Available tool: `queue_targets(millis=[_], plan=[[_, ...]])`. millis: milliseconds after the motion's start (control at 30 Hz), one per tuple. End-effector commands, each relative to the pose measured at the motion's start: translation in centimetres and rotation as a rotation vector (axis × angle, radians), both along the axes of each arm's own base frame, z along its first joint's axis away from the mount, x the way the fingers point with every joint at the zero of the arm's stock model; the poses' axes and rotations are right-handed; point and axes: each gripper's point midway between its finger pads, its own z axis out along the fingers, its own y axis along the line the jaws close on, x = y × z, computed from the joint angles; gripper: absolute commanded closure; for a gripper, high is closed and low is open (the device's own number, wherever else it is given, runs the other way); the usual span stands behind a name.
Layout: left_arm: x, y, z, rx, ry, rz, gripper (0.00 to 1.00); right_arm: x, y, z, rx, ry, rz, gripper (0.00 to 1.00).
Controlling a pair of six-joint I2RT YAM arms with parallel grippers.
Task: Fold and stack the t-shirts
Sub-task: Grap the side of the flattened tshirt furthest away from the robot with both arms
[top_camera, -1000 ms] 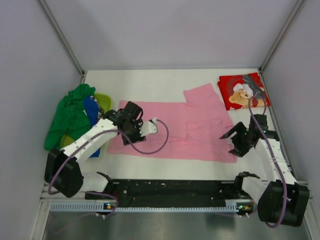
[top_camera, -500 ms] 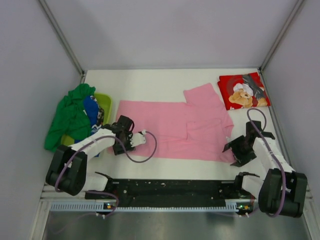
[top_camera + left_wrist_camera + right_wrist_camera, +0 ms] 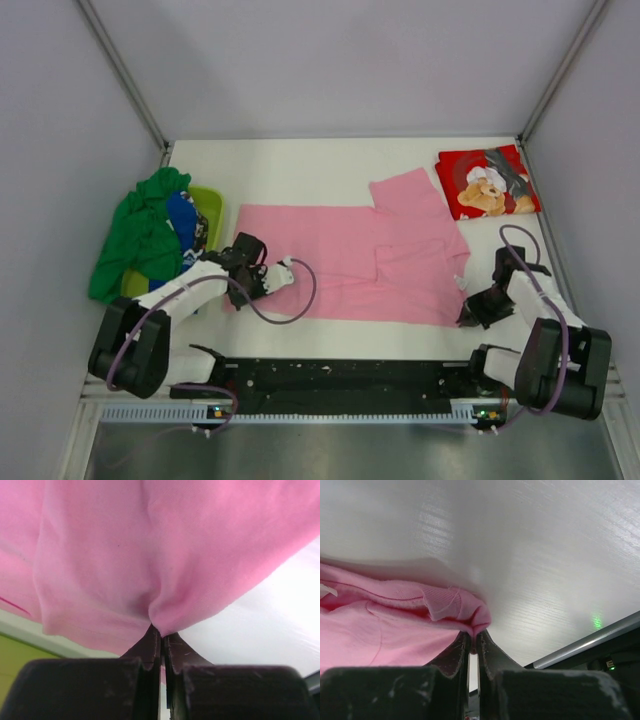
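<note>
A: Pink cotton, soft and light. Pink t-shirt (image 3: pixel 340 265) spread flat mid-table, red t-shirt (image 3: pixel 487 182) folded at the far right corner, green and blue t-shirts (image 3: pixel 150 235) heaped in a yellow-green bin on the left.
B: Held where?
A: Pinched at both near corners. Left gripper (image 3: pixel 161 632) clamped on the near-left hem, right gripper (image 3: pixel 474 636) clamped on the near-right one.
B: Likely to handle how?
A: Limp, no stiffness. Probably sagging between grips and sliding easily over the smooth table (image 3: pixel 300 165). Best taken by hems and corners, lifted evenly.

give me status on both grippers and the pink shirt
Left gripper shut on pink shirt, near-left edge. Right gripper shut on near-right corner. Red shirt apart.
</note>
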Motion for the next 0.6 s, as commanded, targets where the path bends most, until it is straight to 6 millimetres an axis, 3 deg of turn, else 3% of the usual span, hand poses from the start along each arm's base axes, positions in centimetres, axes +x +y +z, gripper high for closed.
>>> queue_targets(millis=[0,100,233,433,567], plan=[[-3.4,-2.7,0.5,-0.163,0.112,-0.029,1.00,2.6,-3.5,0.6,-0.152,-0.099,-0.048,1.00],[-5.6,-3.0,0.7,-0.166,0.182,-0.064,1.00,1.6,-4.1,1.1,-0.177,-0.077,-0.065,1.00],[-7.6,-2.9,1.1,-0.153,0.237,-0.089,1.00,0.6,-3.4,2.0,-0.151,-0.065,-0.085,1.00],[-9.4,-1.6,3.3,-0.111,0.250,-0.116,1.00,-0.6,-2.9,5.3,-0.146,-0.084,-0.112,1.00],[-10.1,-1.7,4.0,-0.107,0.277,-0.135,0.88,-1.2,-2.3,7.3,-0.132,-0.128,-0.136,1.00]])
